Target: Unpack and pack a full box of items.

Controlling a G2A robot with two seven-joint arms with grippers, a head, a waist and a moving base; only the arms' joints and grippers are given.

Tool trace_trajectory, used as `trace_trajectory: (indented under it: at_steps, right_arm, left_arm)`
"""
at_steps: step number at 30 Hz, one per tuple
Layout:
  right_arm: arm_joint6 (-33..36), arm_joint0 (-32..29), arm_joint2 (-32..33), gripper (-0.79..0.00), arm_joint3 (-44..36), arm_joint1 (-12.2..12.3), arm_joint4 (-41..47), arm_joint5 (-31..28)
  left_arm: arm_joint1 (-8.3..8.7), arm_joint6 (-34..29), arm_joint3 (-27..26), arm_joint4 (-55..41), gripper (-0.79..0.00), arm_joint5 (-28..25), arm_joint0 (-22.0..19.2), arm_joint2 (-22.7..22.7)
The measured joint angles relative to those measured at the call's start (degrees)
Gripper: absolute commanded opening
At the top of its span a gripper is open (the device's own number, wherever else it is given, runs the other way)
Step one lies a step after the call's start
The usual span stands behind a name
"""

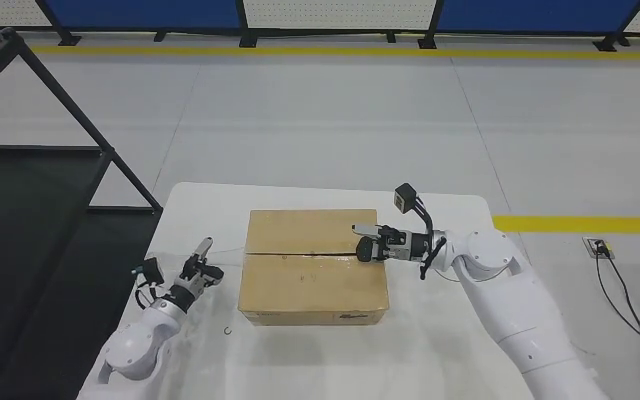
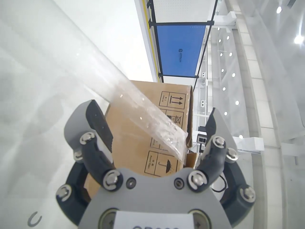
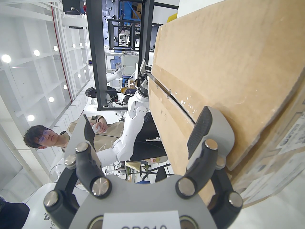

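Observation:
A closed brown cardboard box [image 1: 313, 268] stands in the middle of the white table [image 1: 440, 340], its two top flaps meeting at a seam [image 3: 176, 101]. My right gripper [image 1: 365, 245] is open over the right end of that seam. One of its fingers [image 3: 202, 129] lies on the box top [image 3: 226, 60] beside the seam, and the other is off the box. My left gripper [image 2: 153, 107] is open, low over the table to the left of the box [image 2: 152, 129]. A strip of clear tape [image 2: 133, 106] runs between its fingers, and I cannot tell whether it touches them.
A small metal hook [image 1: 229, 331] lies on the table in front of the box's left corner. A black frame rack [image 1: 60, 150] stands off the table's left side. The table edge runs close behind the left arm [image 1: 140, 345].

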Motion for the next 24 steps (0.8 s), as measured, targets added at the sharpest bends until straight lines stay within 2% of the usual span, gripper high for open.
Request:
trace_trajectory:
  at_steps: [12, 24]
  right_arm:
    - [0.0, 0.0, 0.0, 0.0, 0.0, 0.0, 0.0, 0.0]
    - [0.0, 0.0, 0.0, 0.0, 0.0, 0.0, 0.0, 0.0]
  left_arm:
    - [-1.5, 1.99, 7.06, -7.78, 0.0, -3.25, -5.22, 2.66]
    - [-1.94, 5.2, 6.33, -9.37, 0.0, -11.32, -4.18, 0.99]
